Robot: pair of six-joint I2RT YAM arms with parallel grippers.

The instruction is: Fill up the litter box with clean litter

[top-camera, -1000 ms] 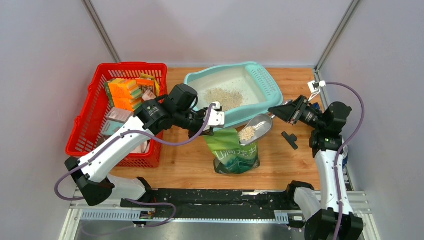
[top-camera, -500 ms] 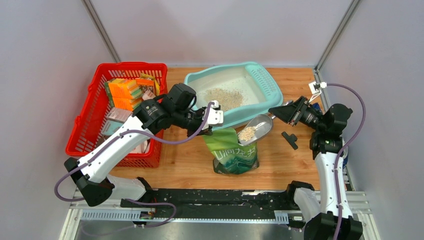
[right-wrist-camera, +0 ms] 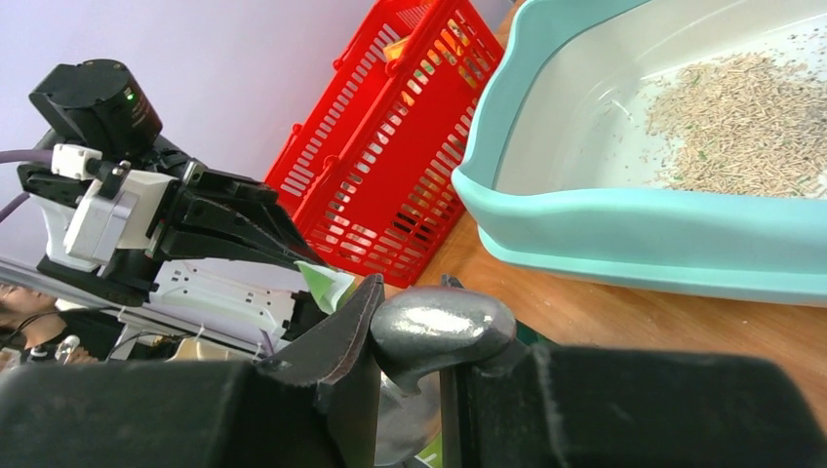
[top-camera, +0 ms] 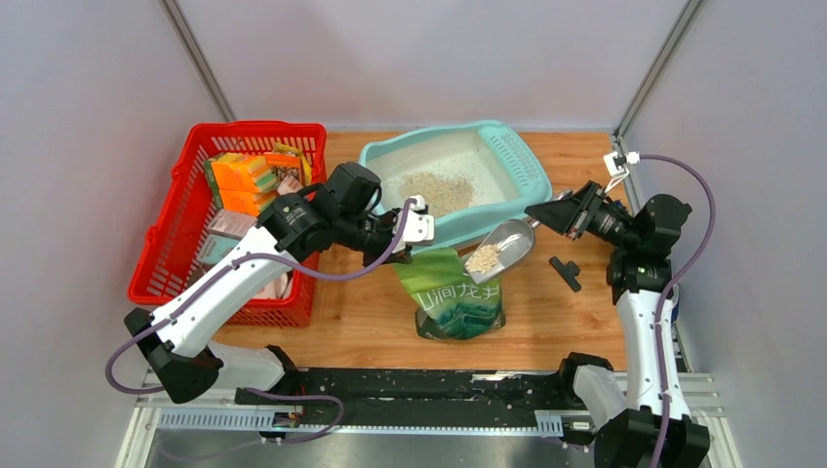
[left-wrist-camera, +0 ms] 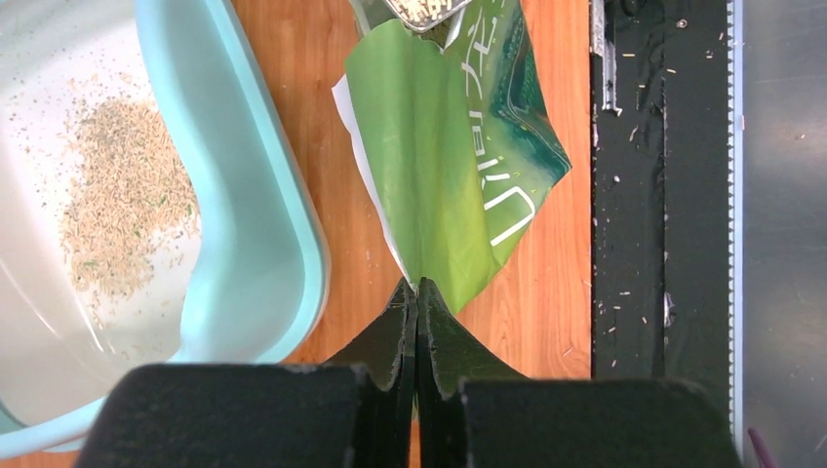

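The light-teal litter box (top-camera: 470,227) lies tilted at the back centre, with a pile of clean litter (top-camera: 436,191) inside it. A green printed bag (top-camera: 454,294) stands in front of the box. My left gripper (top-camera: 421,227) is shut on the bag's upper edge (left-wrist-camera: 417,285). My right gripper (top-camera: 542,214) is shut on the handle (right-wrist-camera: 441,328) of a grey metal scoop (top-camera: 504,246). The scoop holds some litter (top-camera: 482,259) and hangs over the bag's mouth, just short of the box's near rim (right-wrist-camera: 634,239). The left wrist view shows the pile (left-wrist-camera: 122,200) beyond the rim (left-wrist-camera: 255,229).
A red mesh basket (top-camera: 166,249) with orange and yellow packs stands at the left, close to my left arm. A small black piece (top-camera: 564,272) lies on the wood at the right. A black rail (top-camera: 410,385) runs along the near edge. Grey walls close in both sides.
The right gripper has held the scoop in place. The left gripper has held the bag's edge in place.
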